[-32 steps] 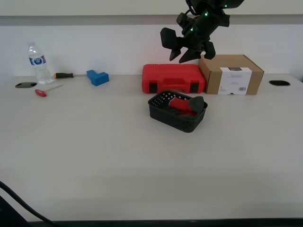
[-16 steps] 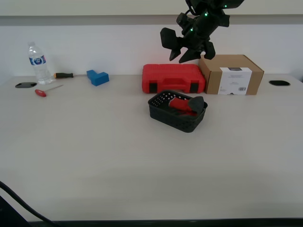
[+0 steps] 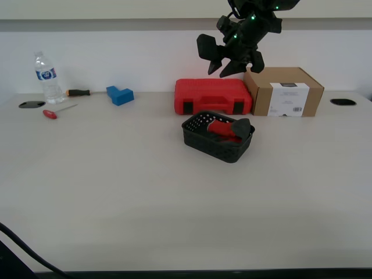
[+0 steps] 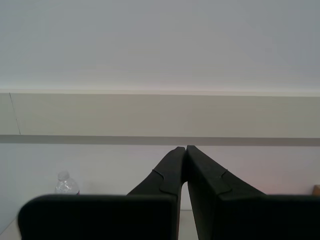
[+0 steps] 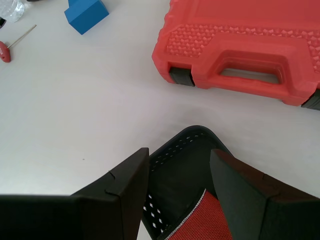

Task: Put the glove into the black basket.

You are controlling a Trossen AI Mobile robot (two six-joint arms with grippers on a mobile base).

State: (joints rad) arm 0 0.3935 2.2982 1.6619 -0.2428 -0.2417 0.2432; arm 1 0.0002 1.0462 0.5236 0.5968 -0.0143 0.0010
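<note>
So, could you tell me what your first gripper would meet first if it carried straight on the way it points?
Most likely the black basket with the glove inside; my first gripper points down at them, open, though depth is unclear.

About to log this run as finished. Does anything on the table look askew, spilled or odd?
Only a small thing: the red knit glove lies in the black perforated plastic basket, but its dark grey end pokes up at the rim rather than lying flat. Nothing looks spilled or damaged. The red hard plastic case sits closed behind.
</note>
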